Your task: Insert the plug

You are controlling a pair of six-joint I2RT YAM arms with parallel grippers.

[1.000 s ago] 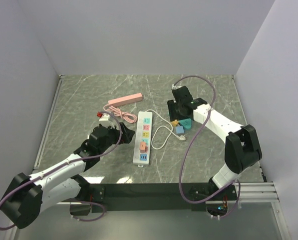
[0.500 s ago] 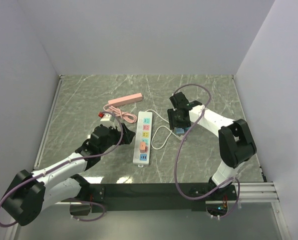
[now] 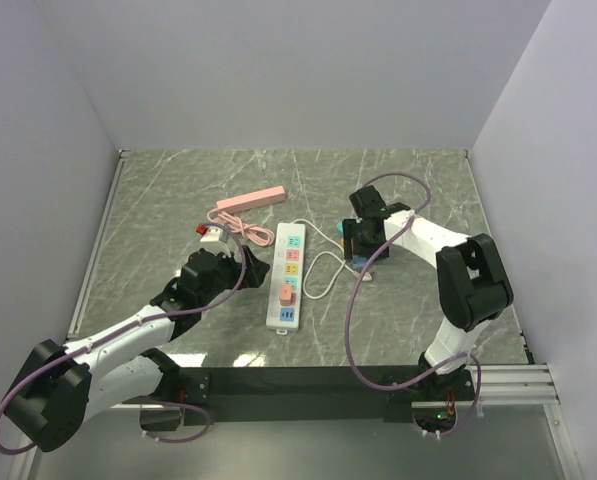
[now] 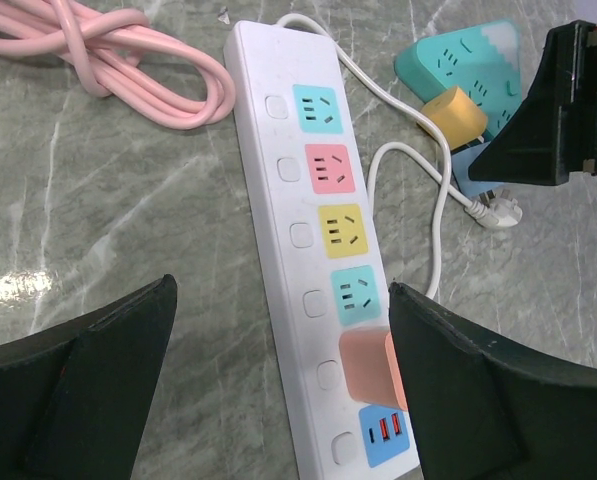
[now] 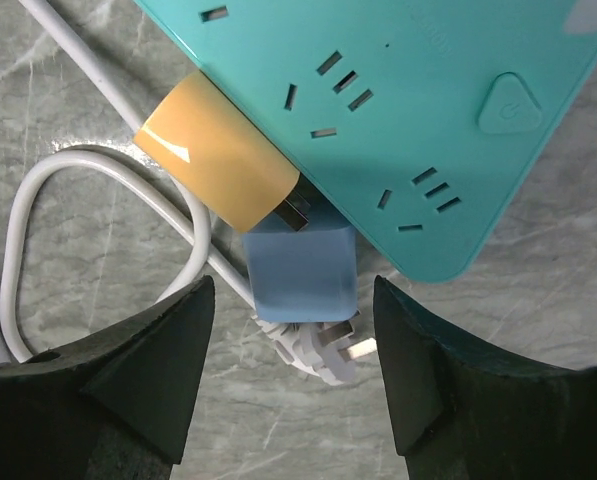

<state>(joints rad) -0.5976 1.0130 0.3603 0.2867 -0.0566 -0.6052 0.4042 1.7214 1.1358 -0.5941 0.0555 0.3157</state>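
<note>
A white power strip (image 3: pixel 286 262) with coloured sockets lies mid-table, with a salmon plug (image 4: pixel 373 365) seated near its front end. My left gripper (image 4: pixel 281 300) is open and hovers just left of the middle of the strip (image 4: pixel 308 240). My right gripper (image 5: pixel 288 330) is open, low over a blue plug (image 5: pixel 303 270) that lies against a teal power strip (image 5: pixel 398 110); its fingers stand either side of the blue plug. A yellow plug (image 5: pixel 218 150) lies at the teal strip's edge. The white strip's own white plug (image 5: pixel 313 345) lies loose just beneath the blue one.
A pink power strip (image 3: pixel 251 199) and its coiled pink cable (image 3: pixel 233 225) lie at the back left. The white cable (image 3: pixel 323 270) loops between the white strip and my right gripper (image 3: pixel 358 248). Walls enclose the table on three sides.
My right gripper has swung forward and down from behind the teal strip until it now covers the teal strip and the plugs. The left arm has barely moved.
</note>
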